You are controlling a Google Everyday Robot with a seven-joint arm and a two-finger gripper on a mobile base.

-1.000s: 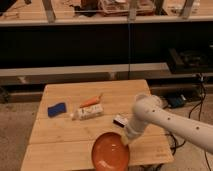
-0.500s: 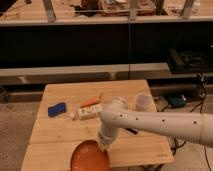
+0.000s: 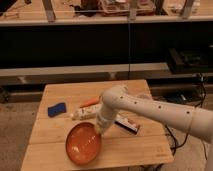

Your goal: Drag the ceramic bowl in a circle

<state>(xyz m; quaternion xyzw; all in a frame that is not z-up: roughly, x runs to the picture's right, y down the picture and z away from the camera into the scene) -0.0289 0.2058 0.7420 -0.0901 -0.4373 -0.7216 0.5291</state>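
Note:
The ceramic bowl (image 3: 83, 143), wide, shallow and glossy orange-red, is held up over the wooden table (image 3: 145, 147) near its front edge, left of centre. My gripper (image 3: 100, 129) is at the bowl's upper right rim, touching it. The white arm (image 3: 150, 109) reaches in from the right and bends down to that rim, hiding a small part of it.
Behind the bowl lie a blue sponge (image 3: 57, 109), a small orange carrot (image 3: 90, 102) and a white bottle on its side (image 3: 81, 114). A dark flat packet (image 3: 128, 125) lies right of the gripper. Dark shelving stands behind the table.
The bowl has been carried left above the table's front and then a little away from the edge. The arm swung left with it and stays at its rim.

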